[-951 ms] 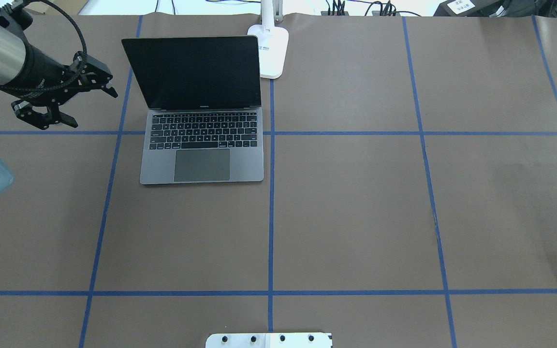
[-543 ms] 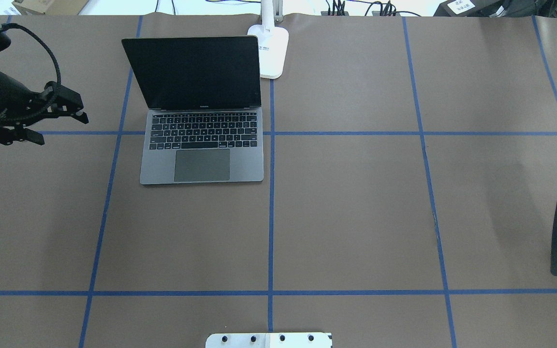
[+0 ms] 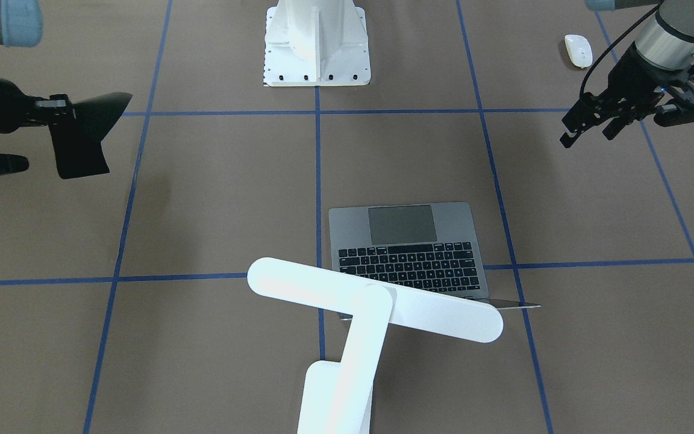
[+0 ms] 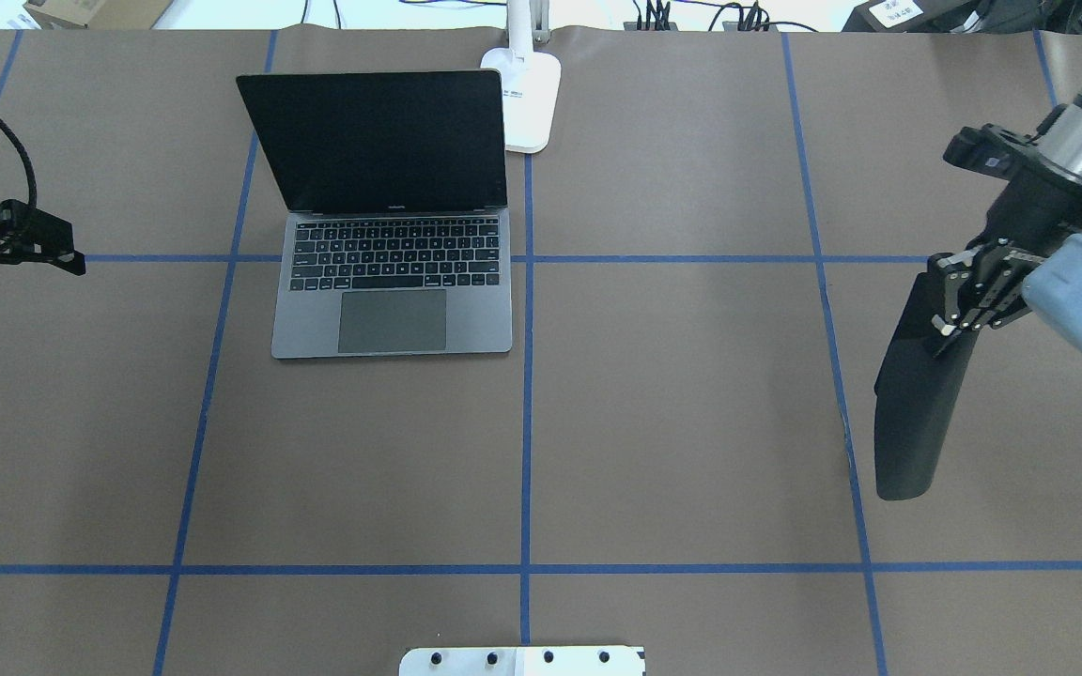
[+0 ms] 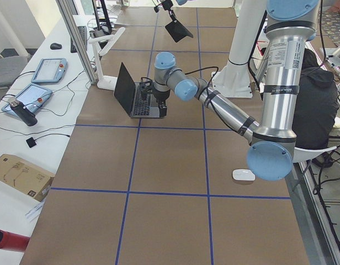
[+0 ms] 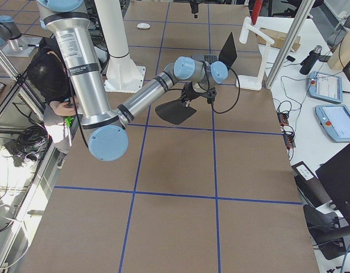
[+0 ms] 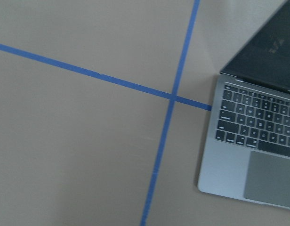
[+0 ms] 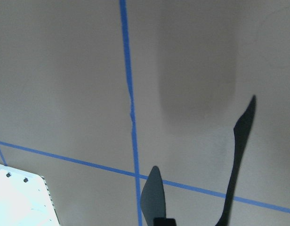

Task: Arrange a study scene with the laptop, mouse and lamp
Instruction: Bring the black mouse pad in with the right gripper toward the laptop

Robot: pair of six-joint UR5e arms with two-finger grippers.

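Brown paper bench, blue-taped. Laptop open left of centre. Lamp behind, head over lid to light keys. Black mat hangs clenched in right hand, likely headed beside laptop. Mouse lies robot's left, well apart from laptop. Left hand spread, empty.

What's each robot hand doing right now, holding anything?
Left gripper: jaws open, empty.
Right gripper: closed on the black mat.
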